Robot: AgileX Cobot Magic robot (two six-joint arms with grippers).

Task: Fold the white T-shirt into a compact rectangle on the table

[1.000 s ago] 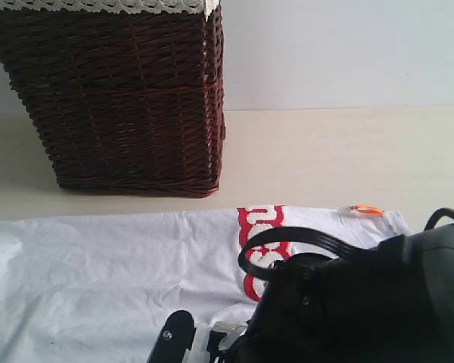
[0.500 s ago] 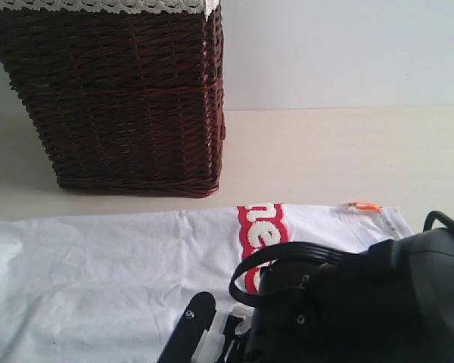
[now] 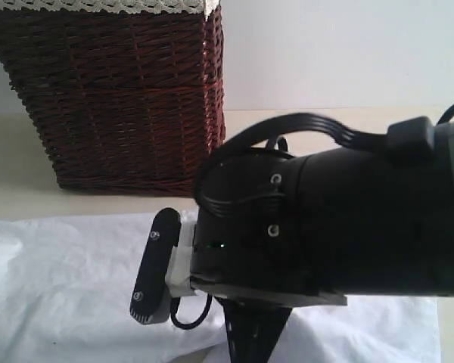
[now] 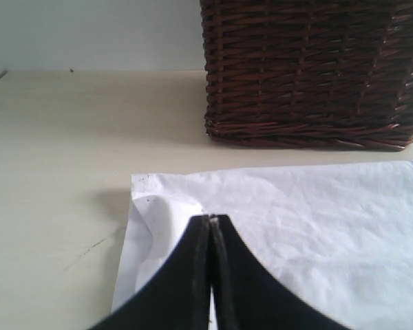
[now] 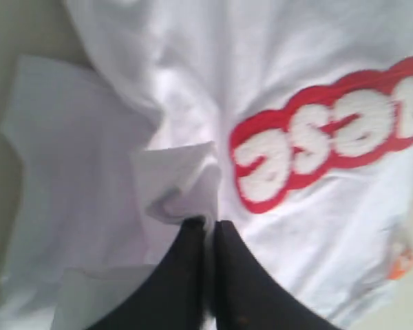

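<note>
One white T-shirt [image 3: 60, 280] lies across the near part of the table [image 4: 55, 137]. Its cloth is creased and mostly flat toward the left end, where a small corner is turned over. Its fuzzy white lettering [image 5: 330, 144], outlined in red, shows only in the right wrist view. A small orange tag [image 5: 399, 265] sits at the shirt's edge beyond the letters.

Where the cloth bunches up beside the letters, the right gripper [image 5: 208, 228] has its two dark fingers drawn almost together on a puckered fold of the white fabric. Creases run out from the pinch, and the lettering starts just beside the fingertips.

At the shirt's left end, the left gripper [image 4: 210, 220] has its jaws pressed fully together, with the tips over the cloth just inside the turned-over corner. Whether a thin layer is caught between them cannot be told.

In the exterior view the right arm [image 3: 348, 219], black and bulky with a looped cable on top, reaches across the shirt. It hides the lettering and most of the garment's right half.

Behind the shirt and apart from its far edge, a dark wicker basket [image 3: 121, 98] stands on the table toward the left, with a strip of white lace [image 3: 98, 5] along its rim. A pale wall [image 3: 348, 53] rises behind.
</note>
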